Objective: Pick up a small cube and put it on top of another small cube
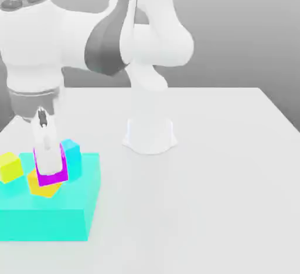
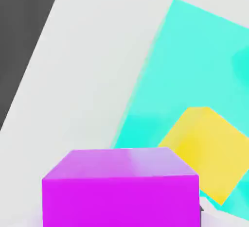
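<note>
Gripping one magenta cube [image 1: 53, 179], one closed claw [image 1: 50, 165], one orange cube [image 1: 43, 189], one yellow cube [image 1: 10, 168], one cyan cube [image 1: 72, 158], one turquoise platform [image 1: 44, 225]

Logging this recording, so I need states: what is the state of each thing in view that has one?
Gripper: shut on the purple cube
Purple cube: held
Orange cube: on the green block, partly hidden
Yellow cube: on the block
Blue cube: on the block

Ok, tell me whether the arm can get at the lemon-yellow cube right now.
Probably not: its gripper holds the magenta cube, which must be set down first. The lemon-yellow cube itself looks free from above, though.
</note>
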